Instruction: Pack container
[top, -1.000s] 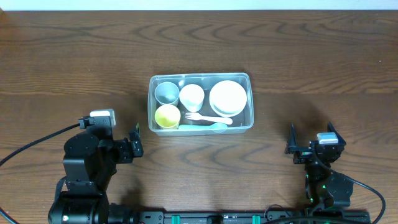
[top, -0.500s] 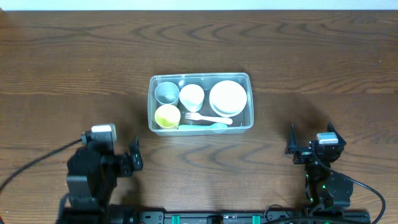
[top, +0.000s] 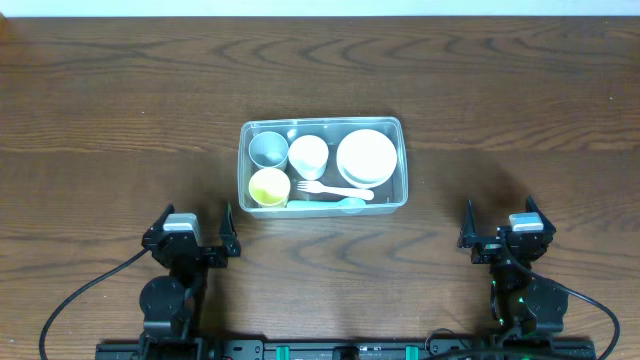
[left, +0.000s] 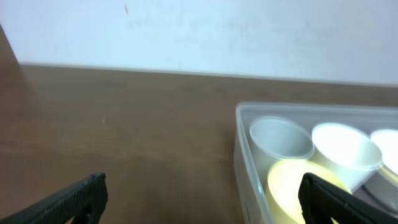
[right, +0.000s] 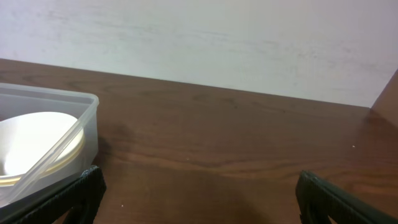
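The clear plastic container (top: 244, 135) sits mid-table. It holds a grey cup (top: 267, 149), a white cup (top: 308, 155), a yellow cup (top: 269, 186), a white bowl (top: 366, 156), a white fork (top: 335, 190) and a pale blue spoon (top: 330, 204). My left gripper (top: 190, 226) is open and empty at the near left, below the container's left end. My right gripper (top: 500, 217) is open and empty at the near right. The left wrist view shows the container's left end at the right. The right wrist view shows the container's corner (right: 87, 124) and open fingers (right: 199, 196).
The brown wooden table (top: 520, 100) runs to a white wall at the back (right: 217, 37). Black cables (top: 70, 300) trail from the arm bases at the near edge.
My left arm has drawn back toward the near edge and folded down; its gripper stays open and empty. The right arm and the container have not moved.
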